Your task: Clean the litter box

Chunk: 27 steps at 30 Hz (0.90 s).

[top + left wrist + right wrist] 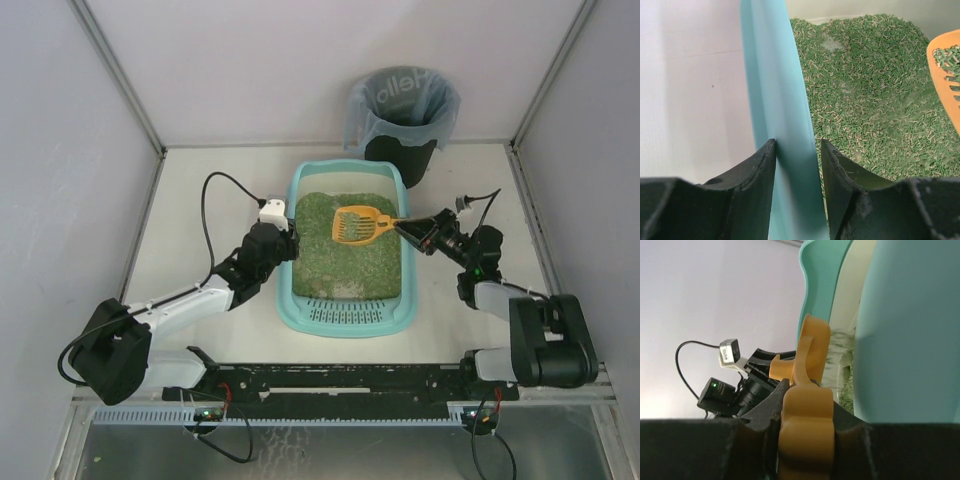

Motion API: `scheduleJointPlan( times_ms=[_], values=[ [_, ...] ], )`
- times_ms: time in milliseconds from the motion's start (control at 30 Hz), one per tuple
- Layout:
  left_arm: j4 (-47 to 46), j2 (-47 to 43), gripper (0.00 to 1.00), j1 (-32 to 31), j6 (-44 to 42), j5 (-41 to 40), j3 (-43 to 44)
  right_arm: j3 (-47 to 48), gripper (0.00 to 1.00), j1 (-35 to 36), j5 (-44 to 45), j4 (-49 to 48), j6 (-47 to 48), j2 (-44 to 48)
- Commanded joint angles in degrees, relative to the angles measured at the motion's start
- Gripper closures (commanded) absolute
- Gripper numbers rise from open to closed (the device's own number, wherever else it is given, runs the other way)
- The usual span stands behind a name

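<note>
place: robot lab cell | shown by: white panel walls [320,60], aluminium frame posts [118,75], black mounting rail [340,379]

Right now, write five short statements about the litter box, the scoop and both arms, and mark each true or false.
1. The right gripper is shut on the orange scoop's handle. True.
2. The scoop head is empty. False: green pellets lie in it.
3. The left gripper's fingers stand one on each side of the litter box's left wall. True.
4. The slotted grille is at the box's far end. False: it is at the near end, toward the arm bases.
5. The black bin stands on the litter. False: it stands beyond the box's far end.
</note>
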State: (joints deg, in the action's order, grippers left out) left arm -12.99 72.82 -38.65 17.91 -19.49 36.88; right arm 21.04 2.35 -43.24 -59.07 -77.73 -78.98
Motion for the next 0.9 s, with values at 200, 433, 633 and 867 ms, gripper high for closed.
scheduleJointPlan(
  times_ms=[200, 433, 633, 867],
  values=[
    [-2.7, -0.5, 0.56, -0.6, 1.0, 2.9, 3.0, 5.7, 1.0, 1.5, 7.7, 25.0, 17.6, 13.2],
    [-2.8, 0.2, 0.56, -0.6, 1.4, 3.8, 3.3, 14.5, 1.0, 11.1, 19.0, 45.3, 31.8, 15.3],
    [-2.9, 0.2, 0.56, -0.6, 1.5, 4.0, 3.3, 23.0, 1.0, 21.6, 39.5, 62.2, 41.7, 12.8],
    [-2.7, 0.1, 0.57, -0.6, 1.5, 3.9, 3.4, 29.1, 1.0, 28.6, 43.8, 66.5, 42.1, 3.3]
  ],
)
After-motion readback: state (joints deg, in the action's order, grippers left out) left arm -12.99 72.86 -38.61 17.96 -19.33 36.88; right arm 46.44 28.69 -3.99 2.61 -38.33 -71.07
